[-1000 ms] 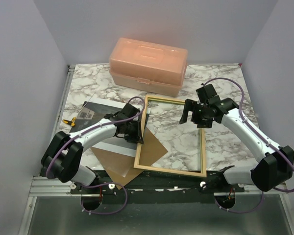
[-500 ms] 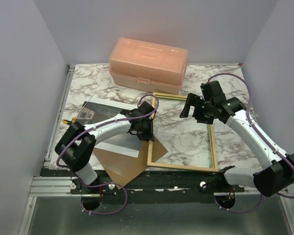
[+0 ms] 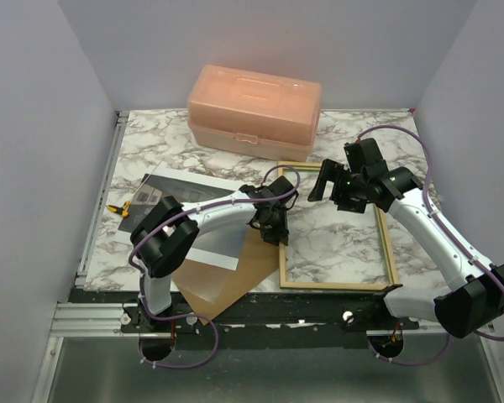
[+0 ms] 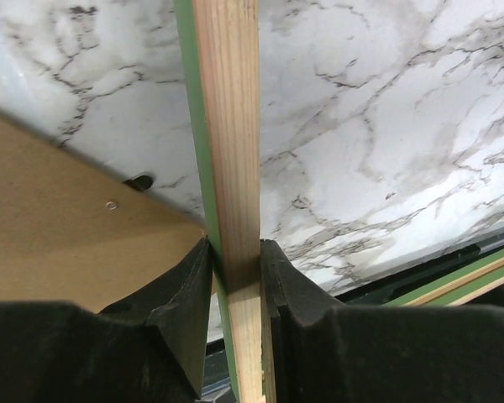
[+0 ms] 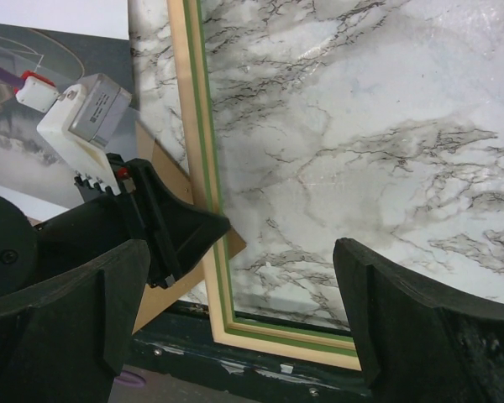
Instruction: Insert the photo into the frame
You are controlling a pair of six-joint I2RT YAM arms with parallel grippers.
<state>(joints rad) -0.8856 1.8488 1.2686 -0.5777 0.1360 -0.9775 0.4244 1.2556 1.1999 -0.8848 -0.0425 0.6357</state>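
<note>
The frame (image 3: pixel 387 243) lies back up on the marble table, pale wood showing with a green edge. My left gripper (image 3: pixel 273 223) is shut on its left rail (image 4: pixel 227 126), fingers pinching both sides (image 4: pixel 235 269). The photo (image 3: pixel 164 189), grey with white borders, lies flat left of the frame, partly under my left arm; it also shows in the right wrist view (image 5: pixel 4 159). My right gripper (image 3: pixel 329 189) is open and empty above the frame's far end (image 5: pixel 239 294); the frame's near left corner (image 5: pixel 223 323) shows in its wrist view.
A brown backing board (image 3: pixel 227 277) lies at the near edge, overlapping the photo's corner and touching the frame's left rail (image 4: pixel 59 227). A peach plastic box (image 3: pixel 254 109) stands at the back. A small yellow and black clip (image 3: pixel 118 208) lies at the left edge.
My left gripper has dragged the frame to the right, off most of the backing board. My right gripper rose slightly and stayed open.
</note>
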